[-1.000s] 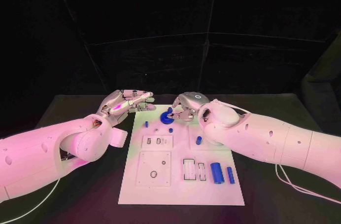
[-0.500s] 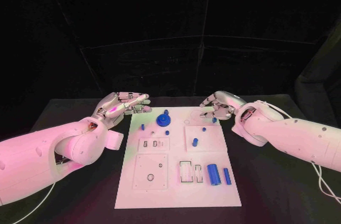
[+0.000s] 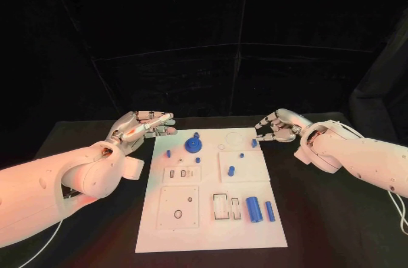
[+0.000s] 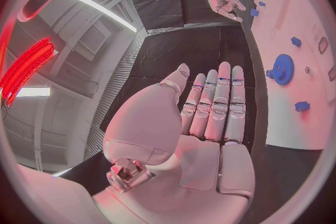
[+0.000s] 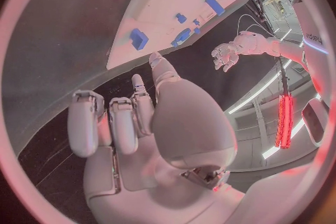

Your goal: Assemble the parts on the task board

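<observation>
Table [image 3: 94, 132]: black, carrying the task board lengthwise away from the robot.
Task board [image 3: 213, 229]: white plate lying flat mid-table, between the two arms; recesses and cylinders toward the near end, pegs toward the middle and far end.
Left hand [image 3: 140, 126]: hovering just off the board's far left corner, fingers straight and side by side in the left wrist view [image 4: 210, 117], holding nothing.
Right hand [image 3: 279, 128]: hanging just off the far right corner, fingers loosely curled and spread in the right wrist view [image 5: 140, 123], nothing between them.
Gear [image 3: 194, 144]: blue toothed wheel sitting at the far end of the board, nearer the left hand; seating cannot be confirmed from here.
Large cylinder [image 3: 254, 208]: blue, lying on the near right part of the board, just beside the slim rod [image 3: 269, 211].
Rectangular slots [image 3: 226, 207]: open outlines just left of the large cylinder, apparently unfilled.
Small pegs [image 3: 230, 171]: several blue bits scattered over the far half; one [image 3: 253, 143] lying closest to the right hand.
Step in hand (judgement): both hands are empty, so a fresh pick is likely due; the peg by the right hand looks the handiest.
Doing it well: be coming down from above with fingers parted, pinching the peg across its short width, keeping clear of neighbours, lifting straight before carrying to its hole.
</observation>
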### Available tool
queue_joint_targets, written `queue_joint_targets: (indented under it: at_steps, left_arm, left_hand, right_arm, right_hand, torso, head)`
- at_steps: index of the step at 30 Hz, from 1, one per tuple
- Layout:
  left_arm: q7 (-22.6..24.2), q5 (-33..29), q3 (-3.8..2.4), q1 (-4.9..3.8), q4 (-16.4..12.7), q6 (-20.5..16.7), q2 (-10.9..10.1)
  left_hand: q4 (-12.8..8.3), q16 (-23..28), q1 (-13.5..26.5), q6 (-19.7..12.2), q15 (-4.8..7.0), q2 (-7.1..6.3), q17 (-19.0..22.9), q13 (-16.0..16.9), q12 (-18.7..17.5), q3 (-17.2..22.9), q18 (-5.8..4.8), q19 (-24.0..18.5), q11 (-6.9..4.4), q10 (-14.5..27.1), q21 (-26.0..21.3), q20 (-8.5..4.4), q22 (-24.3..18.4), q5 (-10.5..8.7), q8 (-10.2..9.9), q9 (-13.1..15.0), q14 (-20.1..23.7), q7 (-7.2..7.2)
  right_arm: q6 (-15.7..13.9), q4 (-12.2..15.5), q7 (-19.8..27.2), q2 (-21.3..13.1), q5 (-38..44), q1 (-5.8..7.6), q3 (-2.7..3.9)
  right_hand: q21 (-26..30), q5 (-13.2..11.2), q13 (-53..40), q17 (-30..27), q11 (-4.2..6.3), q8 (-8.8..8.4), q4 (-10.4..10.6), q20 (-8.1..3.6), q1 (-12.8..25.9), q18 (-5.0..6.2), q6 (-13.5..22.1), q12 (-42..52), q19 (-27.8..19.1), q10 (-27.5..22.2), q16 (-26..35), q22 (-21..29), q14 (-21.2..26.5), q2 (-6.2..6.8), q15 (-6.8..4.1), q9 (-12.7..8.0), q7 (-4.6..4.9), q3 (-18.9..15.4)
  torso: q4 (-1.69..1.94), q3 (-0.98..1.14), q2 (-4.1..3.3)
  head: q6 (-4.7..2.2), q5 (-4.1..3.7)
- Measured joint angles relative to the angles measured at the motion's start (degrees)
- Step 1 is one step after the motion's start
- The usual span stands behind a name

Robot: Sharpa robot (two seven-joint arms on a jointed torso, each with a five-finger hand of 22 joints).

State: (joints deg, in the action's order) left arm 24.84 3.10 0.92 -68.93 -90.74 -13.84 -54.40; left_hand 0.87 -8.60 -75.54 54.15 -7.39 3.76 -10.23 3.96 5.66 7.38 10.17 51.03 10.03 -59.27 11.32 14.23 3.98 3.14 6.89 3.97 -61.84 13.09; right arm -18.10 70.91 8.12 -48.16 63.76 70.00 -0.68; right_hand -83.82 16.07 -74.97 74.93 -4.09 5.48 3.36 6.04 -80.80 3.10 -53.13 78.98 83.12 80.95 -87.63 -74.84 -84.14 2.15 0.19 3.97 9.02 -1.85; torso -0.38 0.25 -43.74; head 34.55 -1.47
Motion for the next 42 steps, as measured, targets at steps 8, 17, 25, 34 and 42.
queue_joint_targets:
  at_steps: [8, 17, 25, 34, 42]
  left_arm:
    - [0.08, 0.00, 0.00, 0.00, 0.79, 0.01, 0.01]
    - [0.10, 0.00, 0.00, 0.00, 1.35, 0.02, 0.34]
    - [0.10, 0.00, 0.00, 0.01, 1.79, 0.02, 0.48]
    - [0.10, 0.00, 0.01, 0.01, 1.98, 0.02, 0.69]
    - [0.10, 0.00, 0.01, 0.01, 2.08, 0.02, 0.70]
  left_hand:
    - [0.00, 0.00, 0.00, 0.00, 0.00, 0.00, 0.00, 0.00, 0.00, 0.00, 0.00, 0.00, 0.00, 0.00, 0.00, 0.00, 0.00, 0.00, 0.00, 0.00, 0.00, 0.00]
    - [0.00, 0.00, 0.00, 0.00, 0.00, 0.00, 0.01, 0.00, 0.00, 0.00, 0.00, 0.00, 0.00, 0.00, 0.00, 0.00, 0.01, 0.00, 0.00, 0.00, 0.00, 0.00]
    - [0.00, 0.00, 0.00, 0.00, 0.00, 0.00, 0.01, 0.00, 0.00, 0.00, 0.00, 0.00, 0.00, 0.00, 0.00, 0.00, 0.00, 0.00, 0.00, 0.00, 0.00, 0.00]
    - [0.00, 0.00, 0.00, 0.00, 0.00, 0.00, -0.03, 0.01, 0.00, 0.00, 0.00, 0.00, 0.00, 0.00, 0.00, 0.00, 0.01, 0.00, 0.00, 0.00, 0.00, 0.00]
    - [0.00, -0.01, 0.00, 0.00, 0.00, 0.00, -0.03, 0.01, 0.00, 0.00, 0.00, 0.00, 0.00, 0.00, 0.00, 0.00, 0.01, 0.00, 0.00, 0.00, 0.00, 0.00]
  right_arm:
    - [1.53, -1.62, 1.48, 0.43, -1.43, -0.22, -0.02]
    - [2.88, -2.12, 2.28, 0.89, -1.96, -0.83, -0.02]
    - [3.82, -2.08, 2.56, 1.02, -1.81, -1.02, -0.02]
    - [4.49, -2.37, 2.59, 1.38, -1.48, -1.36, -0.02]
    - [5.01, -2.75, 2.53, 1.85, -1.29, -1.96, -0.01]
  right_hand:
    - [0.00, 0.06, 0.00, 0.00, 0.00, -0.38, -0.71, 0.00, -0.67, 0.00, 0.55, 0.00, 0.00, 0.00, 0.00, 0.06, 0.00, -0.07, 0.00, -0.05, 0.01, 0.25]
    - [0.00, 0.06, -0.03, -0.01, 0.00, -0.38, -1.23, 0.00, -1.32, 0.00, 0.55, 0.00, 0.00, 0.01, -0.01, -0.02, 0.00, -0.14, 0.01, -0.05, 0.01, 0.45]
    - [0.00, 0.32, -0.08, -0.01, 0.00, -0.38, -1.56, 0.00, -1.55, 0.00, 0.55, 0.01, 0.00, 0.01, -0.01, -0.07, 0.00, -0.37, 0.01, 0.04, 0.01, 0.79]
    - [0.00, 0.57, -0.07, -0.02, -0.21, 0.00, -1.72, 0.00, -1.69, 0.00, 0.33, 0.39, 0.01, 0.22, -0.01, -0.06, 0.00, -0.51, 0.01, 0.11, 0.23, 0.95]
    - [0.00, -0.57, -0.13, -0.02, -0.22, 0.65, -2.45, 0.00, -1.99, 0.00, -1.03, 0.46, 0.01, 0.22, -0.02, -0.09, 0.00, -1.17, 0.01, 0.17, 0.34, 1.68]
  torso:
    - [0.01, 0.13, -0.08]
    - [0.02, 0.13, -0.10]
    - [0.04, 0.09, -0.09]
    - [0.05, 0.02, -0.07]
    - [0.13, 0.01, -0.06]
  head:
    - [0.31, 0.05]
    - [0.73, -0.11]
    - [0.97, -0.08]
    - [1.23, -0.35]
    - [1.40, -0.35]
